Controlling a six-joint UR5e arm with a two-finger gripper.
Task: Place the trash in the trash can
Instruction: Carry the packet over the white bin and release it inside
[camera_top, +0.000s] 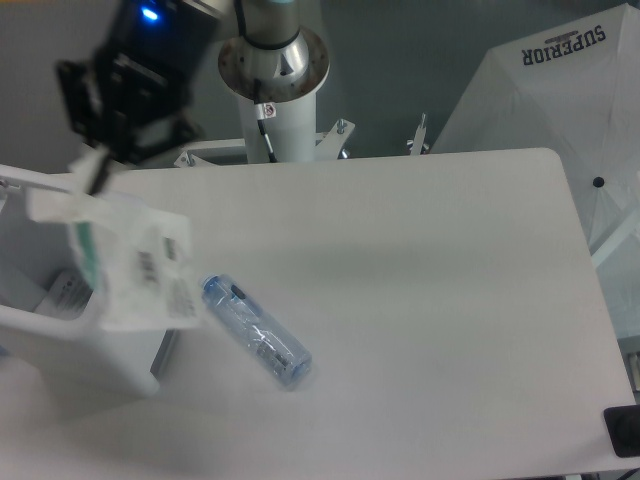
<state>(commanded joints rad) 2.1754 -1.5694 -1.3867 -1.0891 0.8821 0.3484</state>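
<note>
Camera view, fixed, looking down on the white surface (420, 300).

Item 1: my claw (97, 165), upper left of the view, motion-blurred, a blue light lit on its body. The fingers are drawn together, pinching the top edge of the packet.

Item 2: flat clear plastic packet (135, 265), hanging below my claw by its top edge, clear of the surface. White barcode label and green print show on it. It hangs in front of the near-right corner of the trash can's opening, partly overlapping the rim from this angle; whether it touches the rim I cannot tell.

Item 3: trash can (60, 335), white, boxy, rounded corners, directly below and a little to the left of my claw, standing upright at the left edge of the surface. A white labelled scrap (68, 290) lies inside it.

Item 4: clear plastic bottle (256, 331) with blue cap, lying on its side on the surface, below and to the right of my claw, just beside the trash can's right wall, apart from the packet.

Item 5: white arm pedestal (270, 90), right of my claw, behind the far edge of the surface.

Item 6: white umbrella-like canopy (540, 90) printed SUPERIOR, far right of my claw, beyond the surface.
</note>
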